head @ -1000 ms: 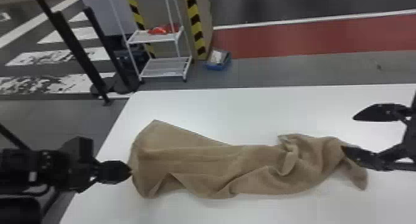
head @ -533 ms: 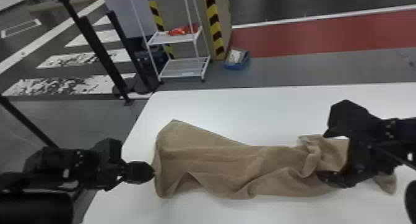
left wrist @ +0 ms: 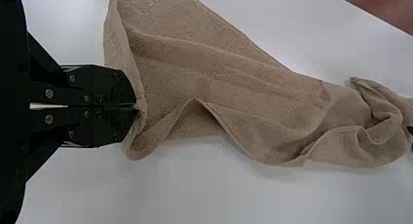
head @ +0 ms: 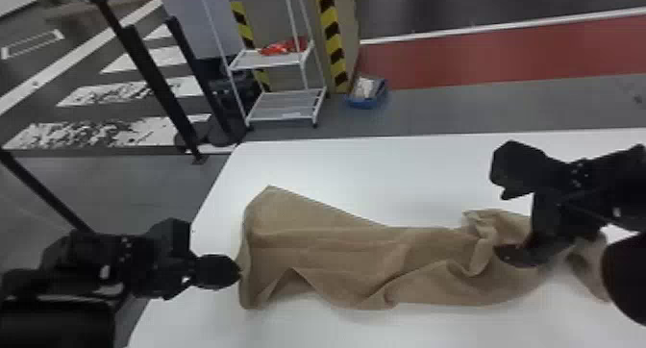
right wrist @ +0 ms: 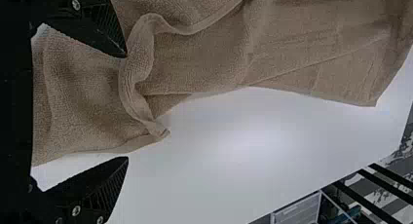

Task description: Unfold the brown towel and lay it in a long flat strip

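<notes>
The brown towel [head: 346, 260] lies stretched sideways over the table, fairly flat at its left and bunched in folds at its right. At its left edge is my left gripper [head: 235, 272]; the left wrist view has the left gripper [left wrist: 137, 107] closed on the rim of the towel [left wrist: 219, 83]. Over the bunched right part hangs my right gripper [head: 504, 222]. In the right wrist view the right gripper [right wrist: 127, 107] has its fingers wide apart, with a folded edge of the towel [right wrist: 195, 63] between and beyond them.
The white table [head: 384, 179] extends behind and in front of the towel. Beyond its far edge stand a white rack [head: 283, 106] and a blue box [head: 367, 94] on the floor. Dark posts [head: 154, 82] rise past the table's left side.
The right gripper has moved left, from the towel's right end onto its bunched part. The head view has shifted, so table and towel appear farther right; the left gripper stays at the towel's left edge.
</notes>
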